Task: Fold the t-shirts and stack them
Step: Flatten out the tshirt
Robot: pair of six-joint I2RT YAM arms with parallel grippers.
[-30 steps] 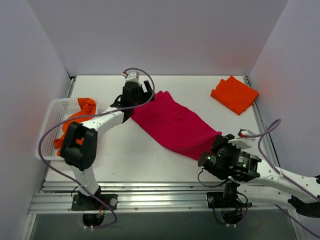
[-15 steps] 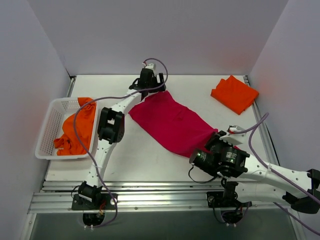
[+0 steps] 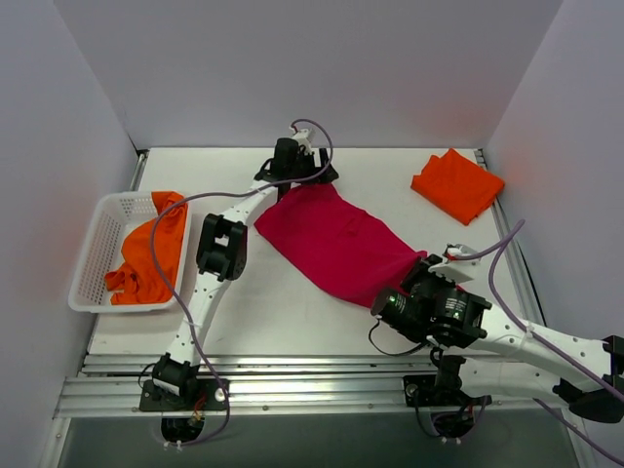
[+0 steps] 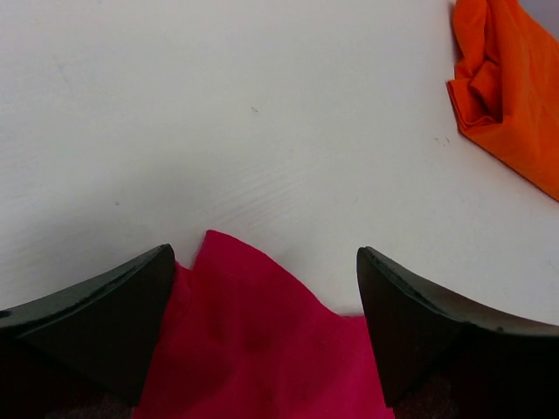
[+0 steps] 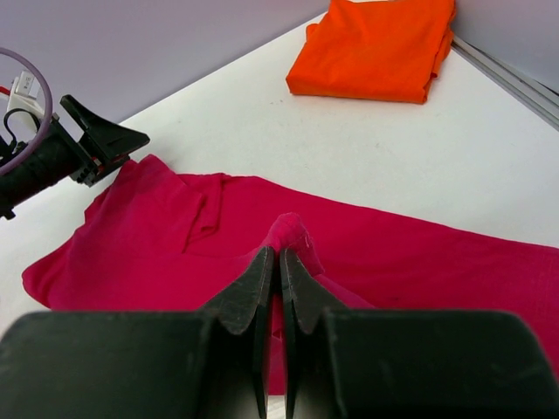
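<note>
Crimson t-shirt [image 3: 336,239] lies stretched flat between the two grippers. The right gripper [image 5: 279,260] has its jaws pressed together, pinching a raised fold at the cloth's near end. The left gripper [image 4: 264,262] is spread wide over the far edge, with a corner of cloth between its jaws, ungripped. Beyond the right gripper lies a folded orange t-shirt [image 3: 456,182].

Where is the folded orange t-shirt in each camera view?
Top external: folded orange t-shirt in the upper right of the picture.
Left wrist: top right corner, partly cut off.
Right wrist: top edge, right of centre.
Shared landmark: crimson t-shirt, visible in all three.
</note>
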